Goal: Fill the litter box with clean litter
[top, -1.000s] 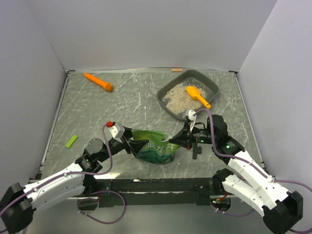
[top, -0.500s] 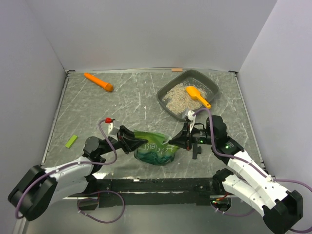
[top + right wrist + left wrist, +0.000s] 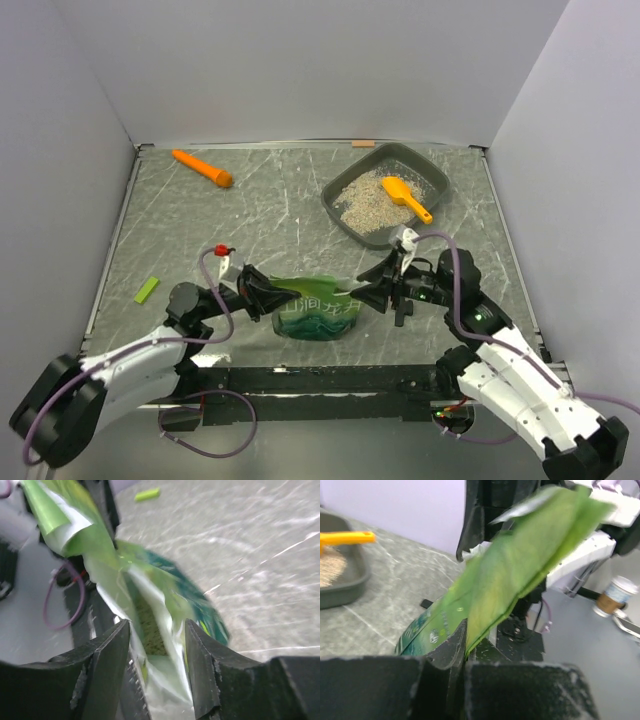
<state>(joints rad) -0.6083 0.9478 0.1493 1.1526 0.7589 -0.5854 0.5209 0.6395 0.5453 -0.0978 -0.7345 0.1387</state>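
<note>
The dark grey litter box [image 3: 433, 178] sits at the back right, its floor partly covered with clean litter [image 3: 362, 201] and an orange scoop [image 3: 405, 196] lying in it. A green glossy bag [image 3: 315, 312] stands near the front edge between both arms. My left gripper [image 3: 283, 293] is shut on the bag's left top edge, seen pinched in the left wrist view [image 3: 465, 647]. My right gripper [image 3: 358, 290] stands open, its jaws either side of the bag's [image 3: 170, 592] loose right edge. Litter [image 3: 150, 625] shows inside the bag's mouth.
An orange carrot-shaped object [image 3: 203, 168] lies at the back left. A small green strip [image 3: 147, 290] lies near the left edge. White walls close in the table on three sides. The left wrist view catches the litter box's corner [image 3: 345, 592].
My left gripper reached in and closed on the bag's left top edge. My right gripper let go of the right edge, opened, and its arm shifted slightly right.
</note>
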